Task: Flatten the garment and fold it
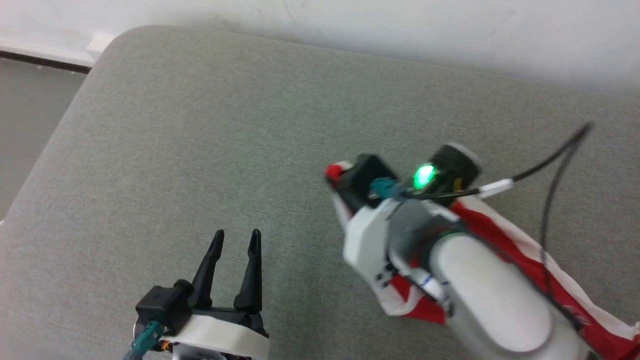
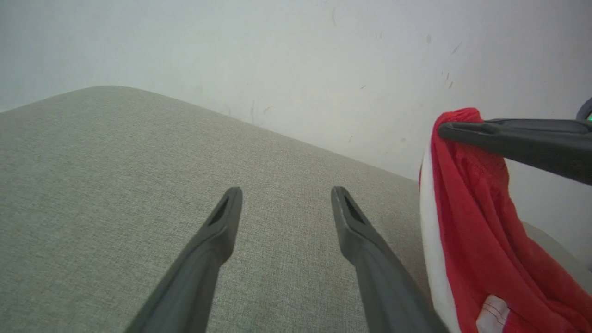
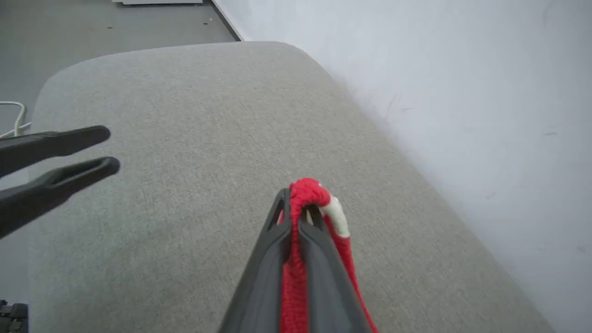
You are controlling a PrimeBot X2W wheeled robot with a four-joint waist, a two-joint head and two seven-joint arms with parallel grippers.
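Judging from how things lie, the flattening step is in hand and no fold has been started; the garment (image 1: 505,225) is clamped at a bunched red-and-white edge between the closed fingers of the right gripper (image 3: 298,203), and from that pinch it is seen hanging as a crumpled strand, trailing back beneath the right forearm toward the lower right of the head view; its lower part appears to be resting on the grey upholstered surface (image 1: 200,125), though the contact is largely hidden by the arm; which edge of the shorts is held cannot be told, since no print or full outline is shown. The left gripper (image 1: 237,234) is held with its fingers spread wide and nothing between them, above bare upholstery to the left of the cloth and apart from it. A second hold is judged to be called for next: a neighbouring corner or edge of the same side would have to be taken by the free gripper, so that the fabric can be stretched between the two and laid out flat; because the cloth is thin and gathered, care would be needed that a single edge is caught and not a wad of layers.
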